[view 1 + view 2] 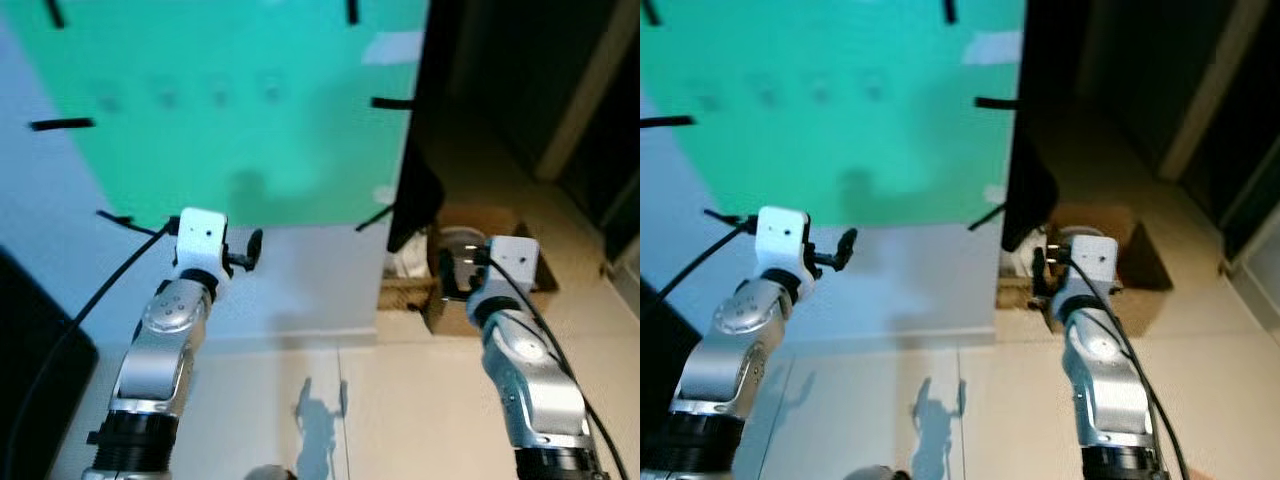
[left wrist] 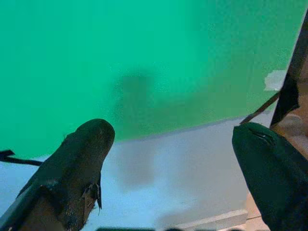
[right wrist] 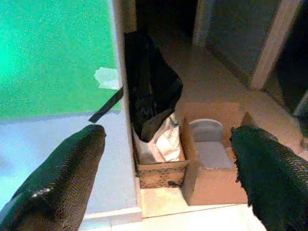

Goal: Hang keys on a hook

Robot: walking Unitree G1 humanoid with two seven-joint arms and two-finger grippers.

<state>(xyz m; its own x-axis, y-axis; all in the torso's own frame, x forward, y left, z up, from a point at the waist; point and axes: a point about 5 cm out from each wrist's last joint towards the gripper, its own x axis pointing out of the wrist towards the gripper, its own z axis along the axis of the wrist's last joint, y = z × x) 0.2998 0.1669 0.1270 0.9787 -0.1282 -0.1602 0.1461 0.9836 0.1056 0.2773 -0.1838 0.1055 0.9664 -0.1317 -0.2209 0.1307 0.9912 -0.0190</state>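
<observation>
My two silver arms rise before me, jointed and smooth, each ending in a white boxy wrist block. My left gripper (image 2: 168, 159) is raised toward the wall; along it, its two fingers (image 2: 82, 159) stand wide apart, rounded, dark and matte, with nothing between them. My right gripper (image 3: 168, 168) points forward past the wall's corner, its fingers (image 3: 62, 178) also spread wide and holding nothing, their black surface finely pebbled.

Below me lies a pale tiled floor (image 1: 400, 410) with a white skirting board along the wall's foot. The lower wall (image 1: 300, 280) is flat and pale. Above it hangs a large green sheet (image 1: 250, 120), smooth, fixed at its edges with short strips of black tape (image 1: 62, 124) and a patch of whitish tape near its right border. On the sheet I make out a row of four small blurred spots (image 1: 190, 97), too soft to say what they are. I cannot make out any keys.

Past the corner, on the floor, a dark woven basket (image 3: 161, 171) holds a crumpled white bag (image 3: 161, 142), with a glossy black plastic bag (image 3: 151, 91) slumped over it. Just beside it sits an open brown cardboard box (image 3: 211, 180) with a pale rounded container (image 3: 206, 129) inside. Farther off, the passage goes dark, edged by a light door frame (image 3: 272, 43).
</observation>
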